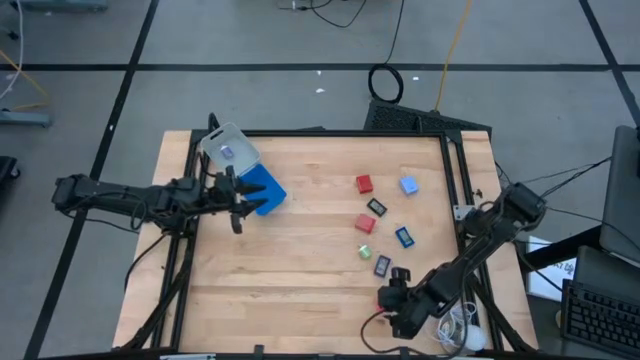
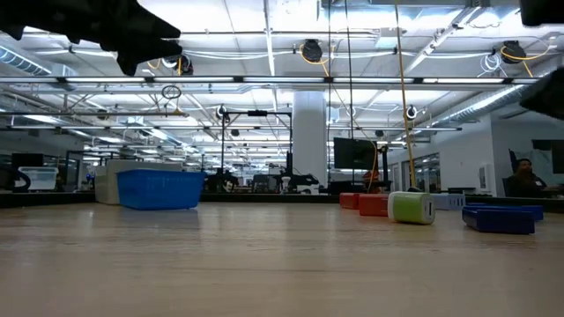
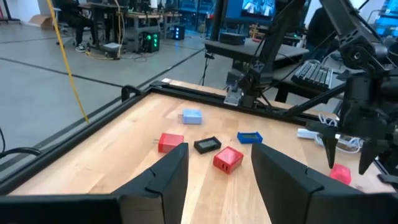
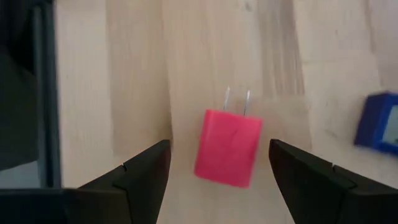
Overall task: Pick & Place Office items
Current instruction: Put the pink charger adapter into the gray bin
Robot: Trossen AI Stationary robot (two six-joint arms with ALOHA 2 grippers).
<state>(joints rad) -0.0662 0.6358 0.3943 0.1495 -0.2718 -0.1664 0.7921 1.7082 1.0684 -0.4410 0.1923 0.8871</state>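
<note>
- Right gripper (image 4: 217,168) hangs over the table's near right part with its fingers spread; between them, seen from its wrist camera, lies a pink plug block (image 4: 227,147) on the wood, not gripped, its two metal prongs pointing away from the fingers.
- Beside that pink block, a blue piece (image 4: 378,127) shows at the edge of the same view.
- Left gripper (image 1: 237,200) hovers just beside the blue tray (image 1: 264,189), fingers apart and holding nothing.
- Touching the blue tray on its far side sits the clear box (image 1: 229,150).
- Well to the right of the blue tray the small pieces lie scattered: a red block (image 1: 364,184), a pale blue one (image 1: 408,185), a dark one (image 1: 377,207), a second red block (image 1: 366,224), a blue-framed one (image 1: 403,237), a green one (image 1: 365,252) and another dark one (image 1: 382,265).
- Farthest from the blue tray, at the table's near right corner, lies a white corded gadget (image 1: 462,330).
</note>
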